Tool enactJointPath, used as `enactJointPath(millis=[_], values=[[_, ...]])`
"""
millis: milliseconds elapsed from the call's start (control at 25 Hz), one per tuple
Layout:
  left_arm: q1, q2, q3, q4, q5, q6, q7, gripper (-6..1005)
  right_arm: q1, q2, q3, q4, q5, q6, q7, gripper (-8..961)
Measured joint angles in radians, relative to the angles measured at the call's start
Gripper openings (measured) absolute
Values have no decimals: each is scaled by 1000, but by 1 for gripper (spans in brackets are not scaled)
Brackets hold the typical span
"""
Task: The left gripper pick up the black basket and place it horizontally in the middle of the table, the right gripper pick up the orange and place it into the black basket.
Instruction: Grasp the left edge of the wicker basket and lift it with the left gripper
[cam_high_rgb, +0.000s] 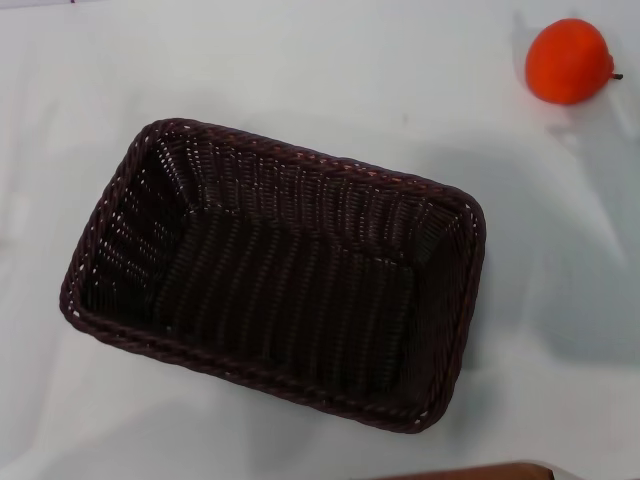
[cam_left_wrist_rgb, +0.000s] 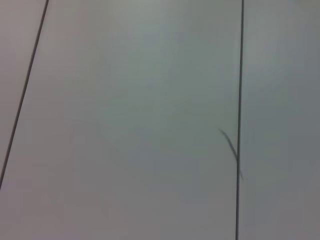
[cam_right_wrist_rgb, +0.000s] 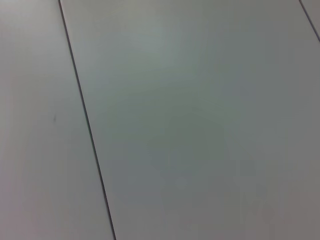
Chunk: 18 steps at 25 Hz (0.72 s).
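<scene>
Head view is showing the black basket (cam_high_rgb: 275, 275) sitting upright on the white table (cam_high_rgb: 300, 70), roughly central but skewed, its long side running at a slant rather than straight across; its inside is looking bare, just woven floor and sloping walls. The orange (cam_high_rgb: 568, 61) is lying well apart from it, out at the far right corner of the table, stem poking off to the right; nothing is sitting between the two, only open tabletop. A sliver of something brown (cam_high_rgb: 480, 471) is peeking in at the near edge of the table, just beyond the basket's near right corner; can't make out what it is.

Neither gripper is showing up anywhere, so whether they're apart or together, I can't tell; same goes for how far the basket or the orange is lying from either one. Both wrist views are just looking at a pale flat surface (cam_left_wrist_rgb: 140, 120) crossed by thin dark seam lines (cam_left_wrist_rgb: 239, 100); the right one is seeing the same sort of panelling (cam_right_wrist_rgb: 200, 125).
</scene>
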<state>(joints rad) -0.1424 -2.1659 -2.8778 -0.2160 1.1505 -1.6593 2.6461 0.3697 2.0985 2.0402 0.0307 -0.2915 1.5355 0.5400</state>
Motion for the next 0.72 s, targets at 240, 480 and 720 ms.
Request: enactJointPath(millis=[240,480,720], values=[[-2,0,0,3,0,4,0,896,0,0,0,0,0,0,1,791],[-1,0,15,1,8,-6,-30,887,0,0,0,0,0,0,3,791],[52,7,177,-280,59,27,-361,877,-3,-2,5,7,2,0,26,790]])
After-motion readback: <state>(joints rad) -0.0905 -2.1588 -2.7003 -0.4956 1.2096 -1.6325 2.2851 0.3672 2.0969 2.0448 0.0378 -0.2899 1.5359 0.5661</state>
